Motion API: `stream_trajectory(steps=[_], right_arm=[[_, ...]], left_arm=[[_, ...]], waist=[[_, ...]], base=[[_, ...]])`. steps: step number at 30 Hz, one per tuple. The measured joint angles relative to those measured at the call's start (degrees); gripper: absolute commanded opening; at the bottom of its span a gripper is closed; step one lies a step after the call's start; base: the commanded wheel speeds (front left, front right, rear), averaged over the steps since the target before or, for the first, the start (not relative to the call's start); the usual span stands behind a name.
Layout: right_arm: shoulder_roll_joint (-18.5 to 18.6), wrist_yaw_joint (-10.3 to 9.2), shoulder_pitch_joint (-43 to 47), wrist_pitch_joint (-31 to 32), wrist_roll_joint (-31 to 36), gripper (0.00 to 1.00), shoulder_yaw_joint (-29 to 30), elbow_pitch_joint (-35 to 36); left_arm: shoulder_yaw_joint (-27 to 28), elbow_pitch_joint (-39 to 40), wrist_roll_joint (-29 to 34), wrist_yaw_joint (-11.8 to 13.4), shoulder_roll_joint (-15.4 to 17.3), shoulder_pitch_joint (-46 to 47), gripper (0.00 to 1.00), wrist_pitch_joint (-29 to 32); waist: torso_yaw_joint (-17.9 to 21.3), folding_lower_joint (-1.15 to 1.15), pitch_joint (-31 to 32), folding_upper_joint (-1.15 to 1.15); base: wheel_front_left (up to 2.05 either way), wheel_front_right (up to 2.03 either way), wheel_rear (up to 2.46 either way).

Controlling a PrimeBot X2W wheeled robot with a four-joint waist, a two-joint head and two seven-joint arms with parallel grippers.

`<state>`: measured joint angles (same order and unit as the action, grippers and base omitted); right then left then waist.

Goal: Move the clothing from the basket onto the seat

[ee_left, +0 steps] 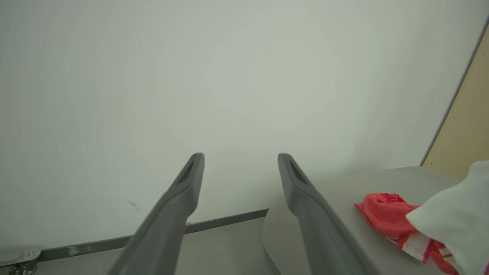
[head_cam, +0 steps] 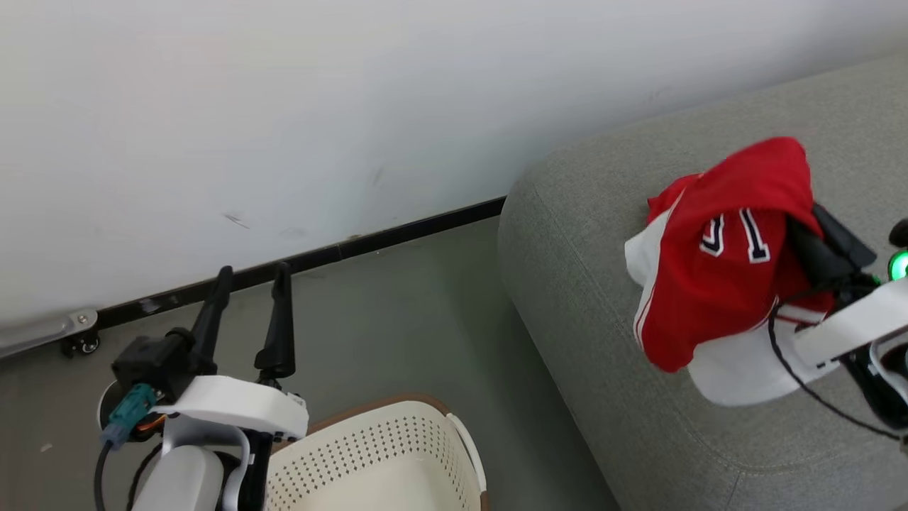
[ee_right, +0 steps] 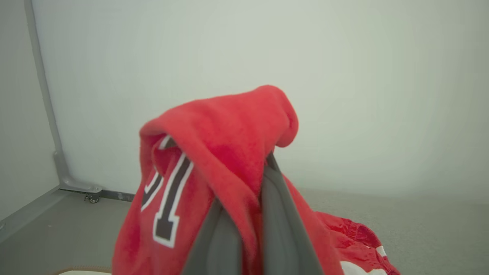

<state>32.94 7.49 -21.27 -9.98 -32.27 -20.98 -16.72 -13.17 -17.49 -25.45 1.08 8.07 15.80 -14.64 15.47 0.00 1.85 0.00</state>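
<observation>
The red jersey (head_cam: 716, 298) bears a navy, white-edged "1" beside a half-hidden character.

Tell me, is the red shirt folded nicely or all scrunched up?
Scrunched up. The red jersey hangs in a crumpled bunch, draped over the right gripper, whose fingers are pinched shut on it, and its number is creased.

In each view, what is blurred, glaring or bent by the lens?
Head view: even soft light, all sharp; a green lamp glares beside the clothing. Left wrist view: the left gripper looks fairly clear, a pale shape at lower right is blurred, and the wall edge bows slightly. Right wrist view: the clothing, close to the lens, looks fuzzy.
</observation>
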Motion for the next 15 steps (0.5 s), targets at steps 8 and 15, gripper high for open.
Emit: stream_trajectory(steps=[8, 15], right_arm=[[2.0, 0.00, -12.4, 4.5, -1.0, 0.00, 2.0, 1.1], [3.7, 0.00, -21.5, 7.6, -2.9, 0.00, 5.4, -2.3]], left_arm=[[3.0, 4.6, 2.2, 2.4, 2.2, -2.3, 1.00, 0.0], [4.4, 7.5, 3.2, 3.3, 4.4, -3.8, 1.00, 0.0]], waist=[[0.7, 0.00, -3.2, 0.00], [0.3, 0.00, -6.2, 0.00]], base=[[0.00, 0.00, 0.00], [0.00, 0.00, 0.00]])
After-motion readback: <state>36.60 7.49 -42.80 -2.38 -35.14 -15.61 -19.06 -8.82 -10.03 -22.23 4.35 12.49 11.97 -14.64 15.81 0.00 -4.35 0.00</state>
